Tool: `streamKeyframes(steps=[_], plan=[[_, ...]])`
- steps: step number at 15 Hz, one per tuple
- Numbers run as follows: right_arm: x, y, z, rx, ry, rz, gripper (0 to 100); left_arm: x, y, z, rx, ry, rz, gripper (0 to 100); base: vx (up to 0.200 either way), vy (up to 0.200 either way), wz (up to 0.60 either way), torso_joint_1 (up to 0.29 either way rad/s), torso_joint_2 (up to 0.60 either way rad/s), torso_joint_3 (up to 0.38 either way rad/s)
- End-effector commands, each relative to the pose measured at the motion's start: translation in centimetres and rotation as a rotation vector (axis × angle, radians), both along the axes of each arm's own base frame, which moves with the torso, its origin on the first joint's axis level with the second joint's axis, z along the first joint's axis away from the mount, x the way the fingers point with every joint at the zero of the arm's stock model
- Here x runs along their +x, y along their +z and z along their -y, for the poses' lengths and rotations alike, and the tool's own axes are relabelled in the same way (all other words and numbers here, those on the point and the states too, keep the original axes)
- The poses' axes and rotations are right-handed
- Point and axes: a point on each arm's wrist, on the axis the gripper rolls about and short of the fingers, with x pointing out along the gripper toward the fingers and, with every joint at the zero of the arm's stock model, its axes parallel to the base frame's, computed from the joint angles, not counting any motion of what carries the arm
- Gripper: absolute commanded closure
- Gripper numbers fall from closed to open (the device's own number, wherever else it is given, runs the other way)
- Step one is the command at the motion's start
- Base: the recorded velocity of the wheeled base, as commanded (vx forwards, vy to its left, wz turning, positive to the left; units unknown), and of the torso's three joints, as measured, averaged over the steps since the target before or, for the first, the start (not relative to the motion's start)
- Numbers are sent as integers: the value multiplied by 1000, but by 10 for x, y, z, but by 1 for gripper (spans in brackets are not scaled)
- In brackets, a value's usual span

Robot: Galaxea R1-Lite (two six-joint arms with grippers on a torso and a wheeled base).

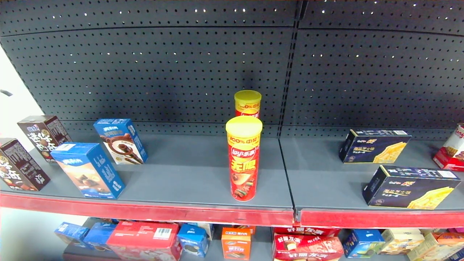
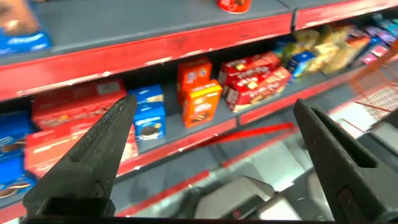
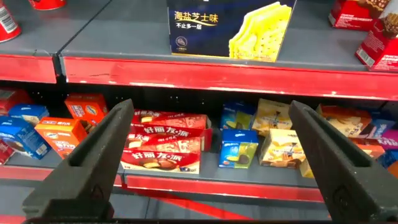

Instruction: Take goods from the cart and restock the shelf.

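Standing upright near the front edge of the grey shelf (image 1: 181,170) in the head view is the front chip can (image 1: 243,163), red with a yellow lid, with the rear chip can (image 1: 247,103) directly behind it by the pegboard; blue boxes (image 1: 88,169) and brown boxes (image 1: 21,168) stand to its left, navy cracker boxes (image 1: 409,186) lie to its right. The left wrist view looks from lower down: the left gripper (image 2: 214,168), its fingers spread wide apart, hangs before the lower shelf level, where orange boxes (image 2: 199,93) stand beside red boxes (image 2: 258,74). The right wrist view faces the shelf's right section, the right gripper (image 3: 211,162) likewise wide apart below a navy cracker box, with red pie boxes (image 3: 165,146) beyond it.
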Motion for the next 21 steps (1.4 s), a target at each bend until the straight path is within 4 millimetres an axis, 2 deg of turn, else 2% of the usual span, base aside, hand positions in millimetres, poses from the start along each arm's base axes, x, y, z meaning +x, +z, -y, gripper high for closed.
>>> streamKeyframes(steps=[1, 4, 6, 9, 14, 15, 19, 21], plan=[[0, 0, 0, -3, -1, -6, 0, 46, 22, 31, 10, -32, -97, 0, 0, 0, 0, 0, 0, 0], [0, 0, 0, -3, 2, -6, 0, 86, 30, 49, 20, 22, -124, 0, 0, 0, 0, 0, 0, 0], [0, 0, 0, -6, 2, -4, 0, 123, 28, 61, 28, 79, -141, 0, 0, 0, 0, 0, 0, 0], [0, 0, 0, -7, 2, -4, 0, 153, 20, 73, 28, 99, -138, 0, 0, 0, 0, 0, 0, 0], [0, 0, 0, -12, 2, -4, 0, 187, 14, 87, 45, 108, -155, 0, 0, 0, 0, 0, 0, 0], [0, 0, 0, -12, 2, -4, 0, 200, 8, 92, 40, 111, -142, 0, 0, 0, 0, 0, 0, 0], [0, 0, 0, -21, 4, -4, 0, 228, -14, 105, 86, 100, -115, 0, 0, 0, 0, 0, 0, 0], [0, 0, 0, -21, 6, -6, 0, 241, -18, 112, 98, 103, -80, 0, 0, 0, 0, 0, 0, 0]])
